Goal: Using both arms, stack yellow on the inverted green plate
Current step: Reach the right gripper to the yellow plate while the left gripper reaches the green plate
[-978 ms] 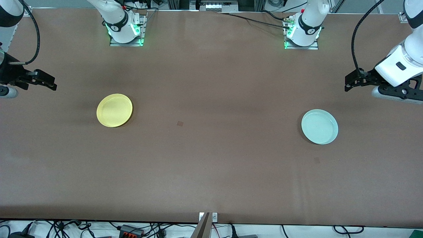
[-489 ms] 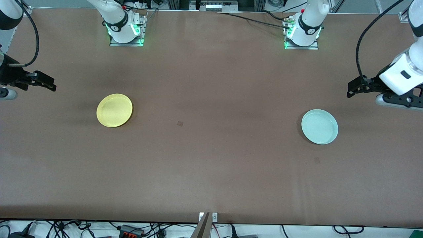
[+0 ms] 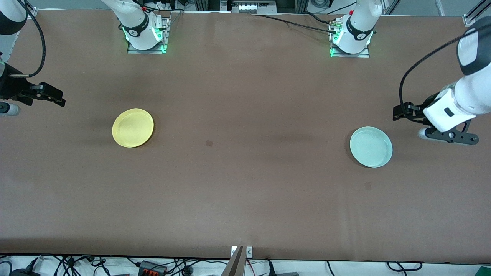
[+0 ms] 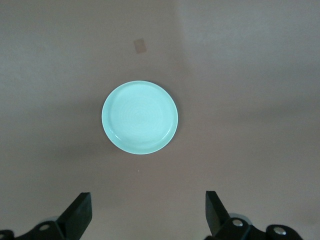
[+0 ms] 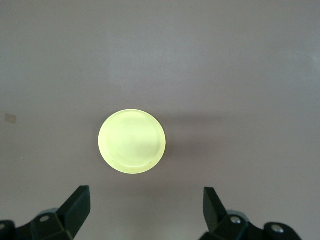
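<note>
The yellow plate point(image 3: 132, 127) lies flat on the brown worktop point(image 3: 245, 184), rim up, toward the right arm's end. The right tool point(image 3: 51, 96) hangs in the air close to it, over the worktop at that end, and its two fingers stand wide apart with nothing between them. In the right wrist view the yellow plate point(image 5: 131, 141) sits just ahead of the gap between the fingers point(image 5: 75, 207), so the tool seems aimed at it, probably so that this arm can take the plate when its turn comes.

The green plate point(image 3: 371, 147) lies toward the left arm's end, well apart from the yellow one. It also rests rim up, with its hollow showing, so it is not yet inverted. The left tool point(image 3: 402, 113) is over the worktop just beside this plate, open and empty. In the left wrist view the green plate point(image 4: 140, 117) is ahead of the open fingers point(image 4: 80, 212). The likely reason is that the left arm must first grip the rim and turn this plate over.

No brand, label or writing can be read on the plates or the worktop; only two small darker patches point(image 3: 208, 143) show on the surface.
</note>
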Robot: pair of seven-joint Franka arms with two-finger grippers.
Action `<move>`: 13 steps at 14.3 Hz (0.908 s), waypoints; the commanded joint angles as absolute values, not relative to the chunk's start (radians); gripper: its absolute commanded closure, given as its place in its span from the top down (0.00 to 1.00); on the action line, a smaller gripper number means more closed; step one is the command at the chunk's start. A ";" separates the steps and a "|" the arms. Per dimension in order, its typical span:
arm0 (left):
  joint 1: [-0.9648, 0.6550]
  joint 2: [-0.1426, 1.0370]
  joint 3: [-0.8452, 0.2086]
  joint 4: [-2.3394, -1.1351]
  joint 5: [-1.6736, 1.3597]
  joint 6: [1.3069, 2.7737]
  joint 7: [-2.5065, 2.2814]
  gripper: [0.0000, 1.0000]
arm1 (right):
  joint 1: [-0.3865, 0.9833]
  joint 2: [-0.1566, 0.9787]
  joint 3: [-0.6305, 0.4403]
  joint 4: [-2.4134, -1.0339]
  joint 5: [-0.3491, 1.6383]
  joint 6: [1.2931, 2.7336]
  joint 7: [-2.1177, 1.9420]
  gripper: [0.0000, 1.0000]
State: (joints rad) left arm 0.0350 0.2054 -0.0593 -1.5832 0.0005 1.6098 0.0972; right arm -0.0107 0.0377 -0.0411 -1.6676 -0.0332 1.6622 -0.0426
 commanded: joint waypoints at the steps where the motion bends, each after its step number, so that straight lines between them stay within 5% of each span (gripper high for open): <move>1: 0.096 0.264 -0.057 -1.557 -0.008 1.585 0.112 1.00 | -0.014 0.058 -0.035 -1.654 -0.020 1.664 -0.041 1.00; 4: 0.185 0.327 -0.066 -1.617 -0.024 1.647 0.113 1.00 | -0.017 0.083 -0.035 -1.655 -0.020 1.666 -0.038 1.00; 10: 0.273 0.365 -0.071 -1.935 -0.083 2.112 0.325 1.00 | 0.063 0.248 -0.029 -1.654 -0.101 1.696 -0.035 1.00; 13: 0.297 0.428 -0.071 -1.967 -0.146 2.230 0.431 1.00 | 0.040 0.306 -0.037 -1.652 -0.026 1.726 -0.043 1.00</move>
